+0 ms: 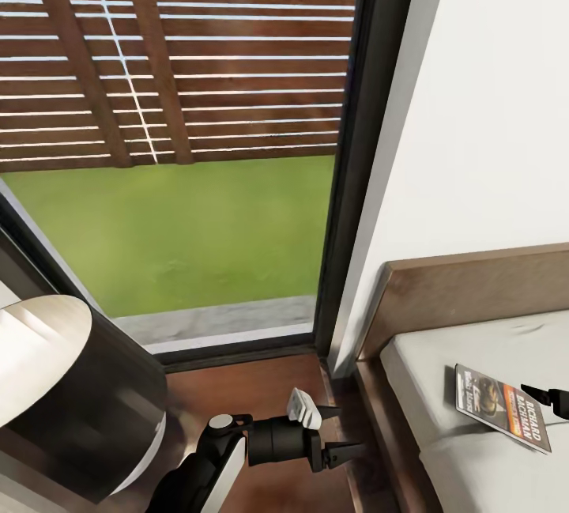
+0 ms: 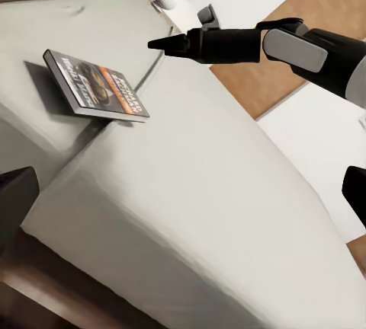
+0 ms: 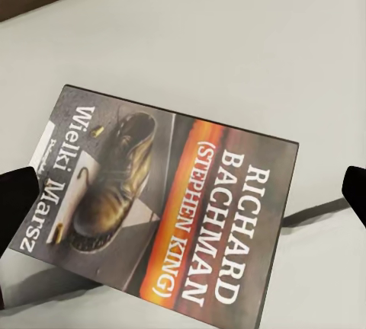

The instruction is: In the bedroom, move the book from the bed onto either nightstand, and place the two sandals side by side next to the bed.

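dark book (image 3: 164, 215), orange band, boot picture, on the bed (image 1: 474, 355); right tool (image 3: 183, 192) apart.

Book (image 1: 503, 408) on bed (image 1: 442, 371), window (image 1: 182, 141) left of bed.

Right tool (image 1: 553, 400) cut off by the head view's edge, bed (image 1: 442, 355) cropped too, book (image 3: 164, 207) small print blurred.

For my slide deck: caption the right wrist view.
Open right gripper poised over the book lying on the bed.
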